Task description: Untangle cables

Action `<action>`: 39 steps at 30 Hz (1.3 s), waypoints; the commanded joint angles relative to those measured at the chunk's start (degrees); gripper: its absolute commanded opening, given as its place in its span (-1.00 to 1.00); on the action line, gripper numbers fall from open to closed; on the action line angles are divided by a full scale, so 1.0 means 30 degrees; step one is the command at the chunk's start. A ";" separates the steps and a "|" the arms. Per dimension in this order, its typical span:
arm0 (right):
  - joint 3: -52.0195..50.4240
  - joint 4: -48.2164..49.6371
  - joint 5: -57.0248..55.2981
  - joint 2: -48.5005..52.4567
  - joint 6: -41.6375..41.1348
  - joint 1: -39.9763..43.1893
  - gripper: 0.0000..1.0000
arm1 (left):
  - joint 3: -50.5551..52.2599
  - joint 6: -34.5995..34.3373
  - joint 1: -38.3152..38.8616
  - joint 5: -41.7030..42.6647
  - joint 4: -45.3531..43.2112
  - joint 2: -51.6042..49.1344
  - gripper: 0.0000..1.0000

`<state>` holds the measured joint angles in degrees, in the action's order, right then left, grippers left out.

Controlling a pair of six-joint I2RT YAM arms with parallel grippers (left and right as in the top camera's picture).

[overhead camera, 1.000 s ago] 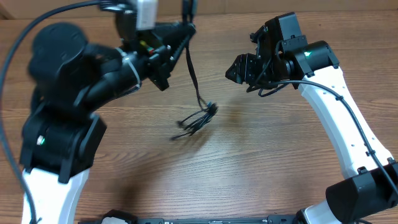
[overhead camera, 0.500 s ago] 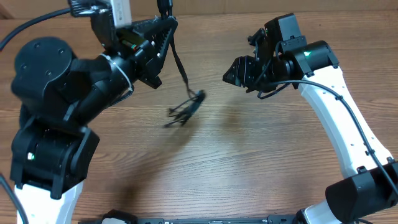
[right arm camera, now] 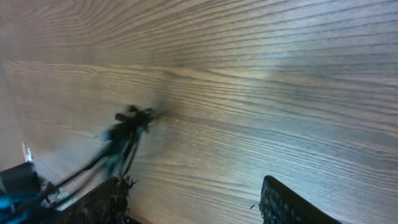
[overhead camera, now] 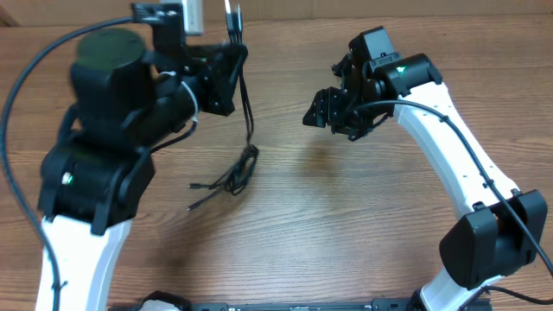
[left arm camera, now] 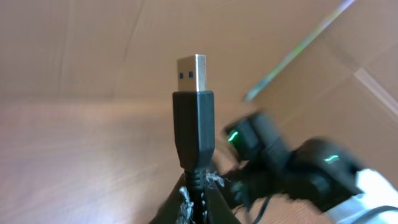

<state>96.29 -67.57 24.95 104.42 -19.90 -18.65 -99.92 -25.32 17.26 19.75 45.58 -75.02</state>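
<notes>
Cables (overhead camera: 244, 164) clamped in closed left gripper (overhead camera: 233, 39), contact point cut off; tangle blurred; right gripper (right arm camera: 196, 202) spread wide, empty.

The table (right arm camera: 280, 93) is smooth brown wood grain with a soft sheen, the cables (overhead camera: 242, 168) matt black, their plug (left arm camera: 193, 121) black plastic tipped with shiny metal.

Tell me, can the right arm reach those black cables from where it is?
Probably yes: its open fingers face the cables, with only bare table between them.
</notes>
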 commanded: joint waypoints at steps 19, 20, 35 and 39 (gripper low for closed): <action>0.1705 -0.4634 -0.0627 -0.0947 0.3759 1.0994 0.45 | -0.0372 0.5253 0.6193 -0.2033 0.2645 -0.9522 0.18; 0.1705 -0.4743 -0.0627 -0.0947 0.3825 1.1329 0.45 | -0.0372 0.5588 0.6564 -0.2514 0.2798 -0.9675 0.32; 0.1690 -0.4758 -0.0590 -0.0947 0.4248 1.1103 0.49 | 0.0692 0.4561 0.6827 -0.7570 0.7045 -0.9850 0.73; 0.1683 -0.4699 -0.0590 -0.0947 0.4248 1.0885 0.54 | 0.2506 0.2237 0.6047 -0.7548 0.7643 -0.9850 0.65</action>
<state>99.77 -82.00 23.14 103.74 -8.01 14.66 -96.92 -11.57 37.19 -1.83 67.81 -104.79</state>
